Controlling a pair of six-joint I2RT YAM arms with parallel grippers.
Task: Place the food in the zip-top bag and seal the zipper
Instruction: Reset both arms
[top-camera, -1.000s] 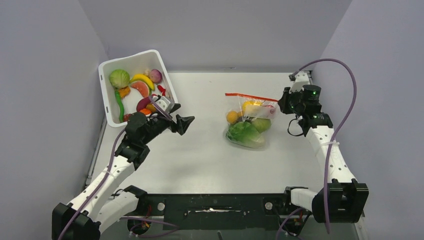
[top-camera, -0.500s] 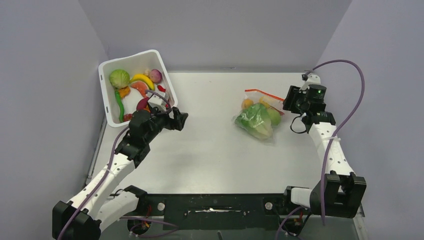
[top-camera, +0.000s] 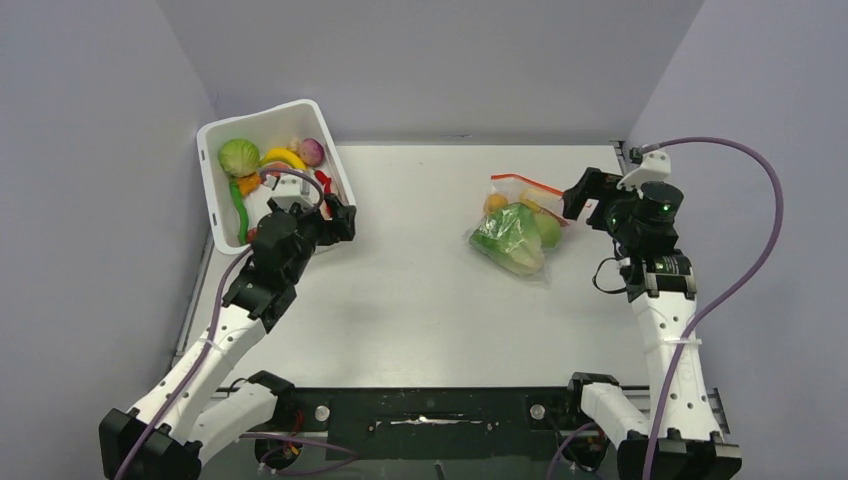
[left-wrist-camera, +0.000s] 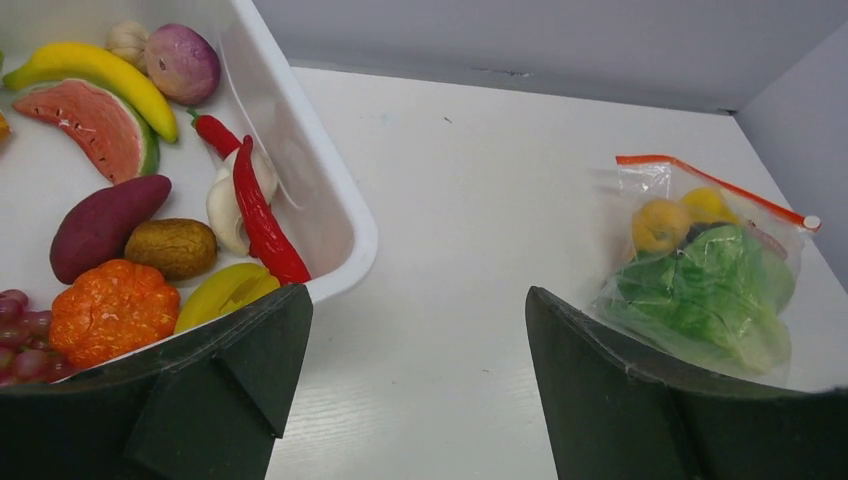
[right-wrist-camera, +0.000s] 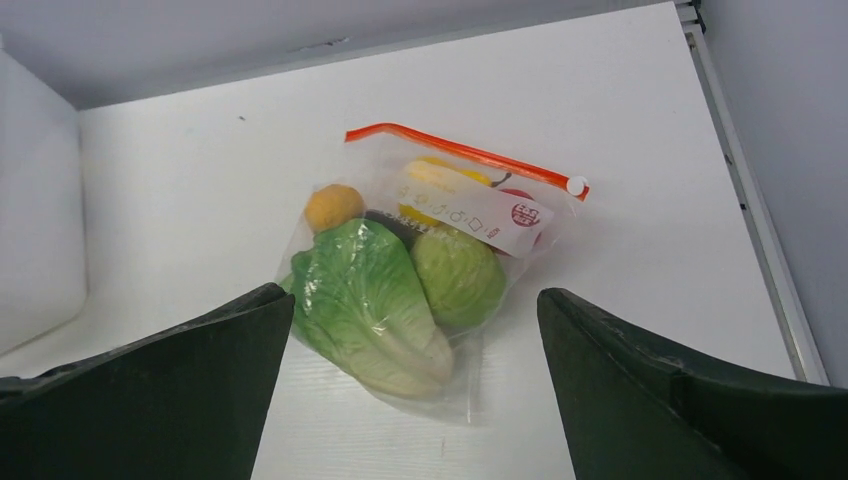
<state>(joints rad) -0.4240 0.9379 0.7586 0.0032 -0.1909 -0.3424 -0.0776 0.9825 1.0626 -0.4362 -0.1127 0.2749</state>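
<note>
A zip-top bag (right-wrist-camera: 440, 300) packed with lettuce (right-wrist-camera: 365, 300) and round fruit lay on the white surface (right-wrist-camera: 620, 120), between and just ahead of the spread right fingers (right-wrist-camera: 200, 380), touching neither. The left fingers (left-wrist-camera: 230, 360), also spread, hung at the rim of a tub (left-wrist-camera: 340, 200) with more food (left-wrist-camera: 110, 310) to their left. The bag's long axis ran away from the right fingers, its mouth at the far end. Sealing would likely need one pinch at the zipper (right-wrist-camera: 460, 155) and a steady run along it.

Grapes (left-wrist-camera: 15, 322) cut by frame edge, bag label (right-wrist-camera: 470, 212) print unreadable
</note>
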